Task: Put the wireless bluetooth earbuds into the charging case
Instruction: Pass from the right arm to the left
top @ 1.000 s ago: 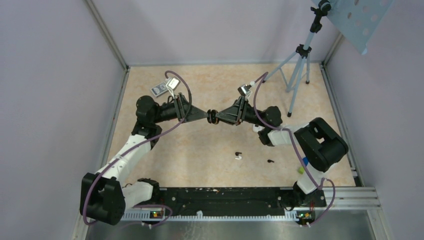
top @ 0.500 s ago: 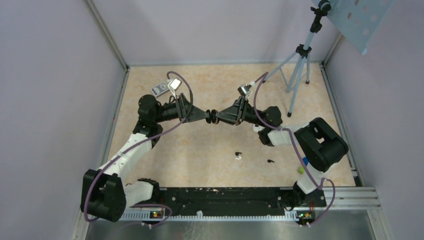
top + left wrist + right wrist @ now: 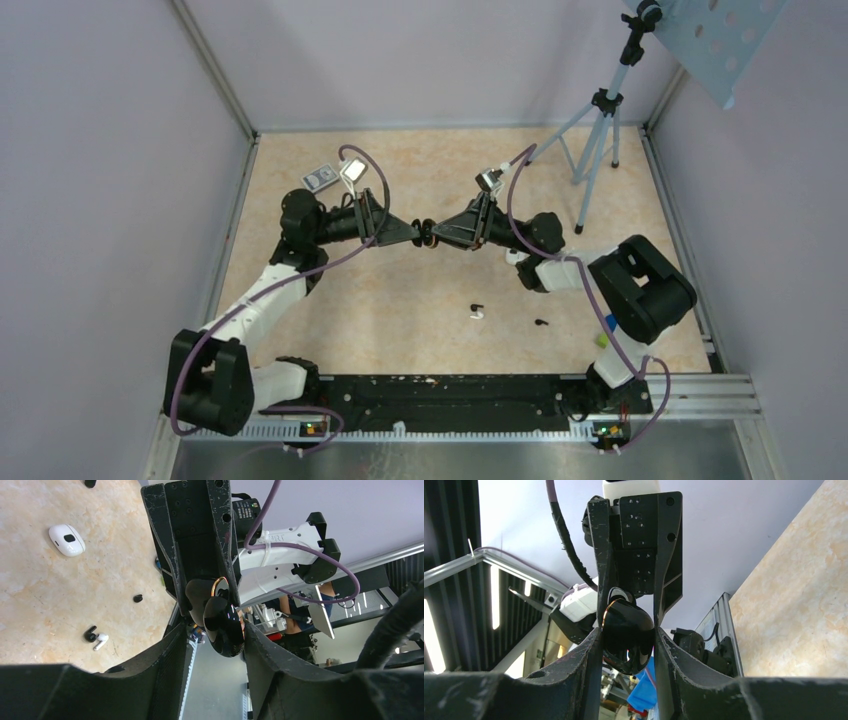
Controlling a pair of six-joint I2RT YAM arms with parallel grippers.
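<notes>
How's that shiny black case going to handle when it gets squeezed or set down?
The case shows bright reflections on a glossy surface, so it is probably slippery. Its rounded pebble shape could squirt out of a tight pinch, or rock and roll if dropped on the table. It looks like a small hard shell, so it is likely stiff and light.
</notes>
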